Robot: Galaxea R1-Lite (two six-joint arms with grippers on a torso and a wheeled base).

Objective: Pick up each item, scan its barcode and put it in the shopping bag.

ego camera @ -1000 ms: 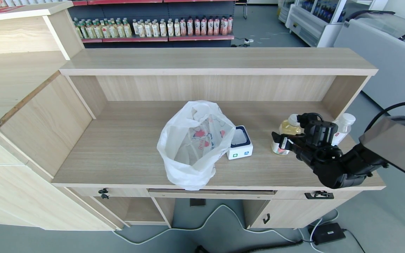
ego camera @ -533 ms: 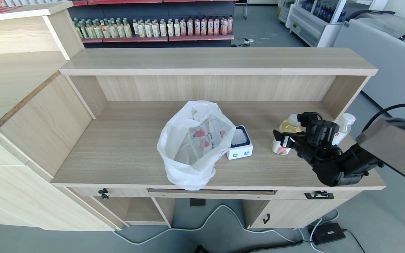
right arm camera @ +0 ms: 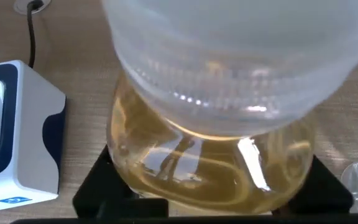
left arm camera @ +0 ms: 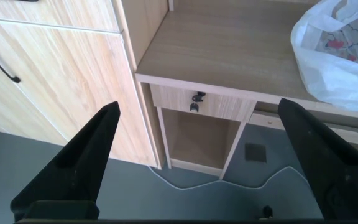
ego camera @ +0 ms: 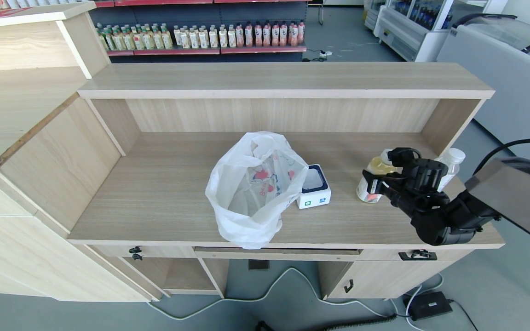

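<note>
Wood counter [ego camera: 164,193], drinks shelf [ego camera: 200,37] bkgd, freezer [ego camera: 513,59] rt

White bag [ego camera: 251,193] with red print, amber bottle [ego camera: 377,166], white-and-blue scanner [ego camera: 314,189].

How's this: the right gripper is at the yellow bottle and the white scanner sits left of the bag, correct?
Wrong side: the head view shows the white scanner right of the bag. The right gripper is at the yellow bottle.

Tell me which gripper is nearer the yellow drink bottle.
Right. The right gripper is against the bottle at the right end of the counter; the left gripper hangs off the counter's front-left corner, past the bag.
</note>
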